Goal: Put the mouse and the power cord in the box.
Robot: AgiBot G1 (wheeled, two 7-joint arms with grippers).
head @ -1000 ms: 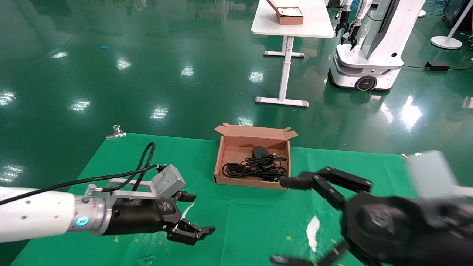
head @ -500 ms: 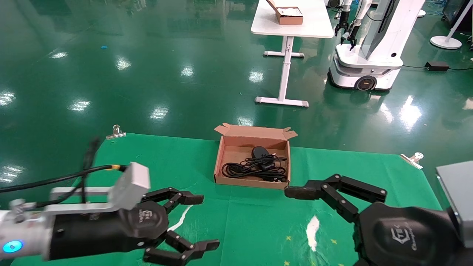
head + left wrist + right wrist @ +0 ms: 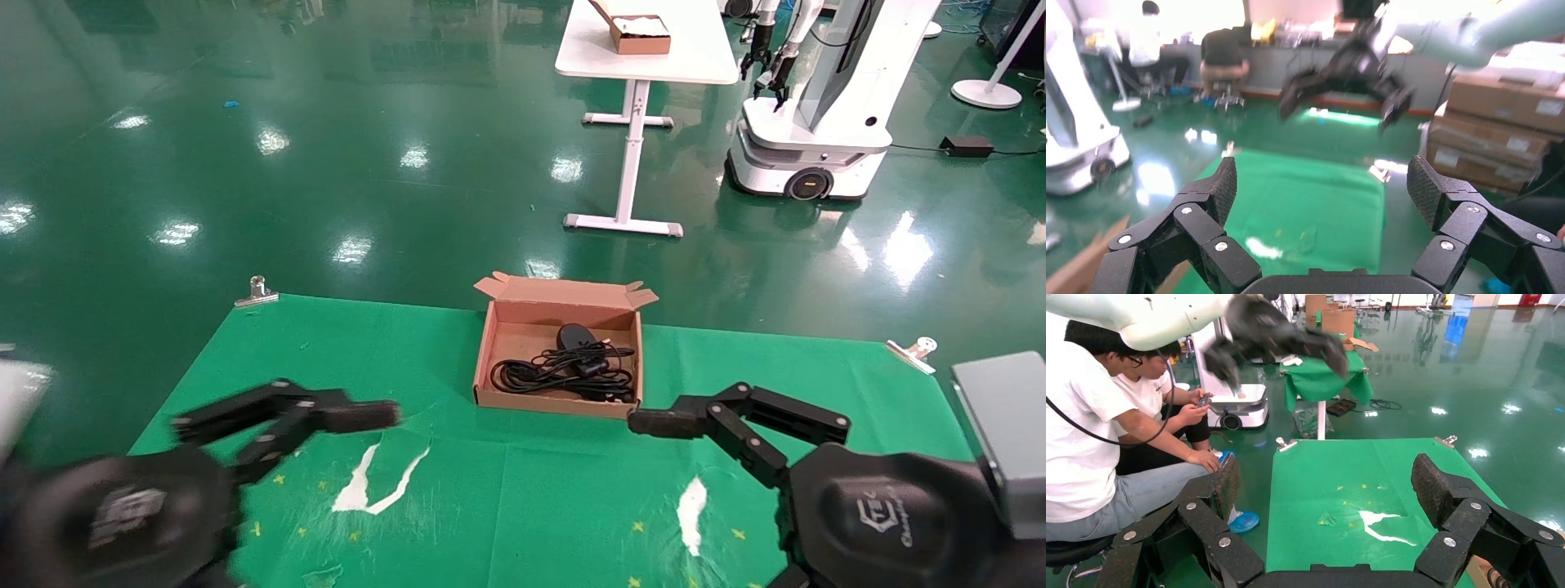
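The brown cardboard box (image 3: 490,343) stands open at the far middle of the green cloth. Inside it, the black mouse (image 3: 576,335) lies near the back wall. In front of the mouse lies the power cord (image 3: 531,376) as black loops, tangled with the mouse's thin wire. My left gripper (image 3: 1321,184) is open and empty, at the near left; its upper finger (image 3: 327,412) points toward the box from well short of it. My right gripper (image 3: 1324,478) is also open and empty at the near right. Its upper finger (image 3: 703,416) ends just off the box's near right corner.
White tears (image 3: 384,482) mark the cloth near me. Metal clips (image 3: 257,291) hold its far corners. Beyond stand a white table (image 3: 645,57) with another brown box and a white robot (image 3: 817,106). Seated people (image 3: 1107,416) show in the right wrist view.
My left arm has swung up toward the near left corner, turning its open gripper. The right gripper drew back a little from the box, then held still.
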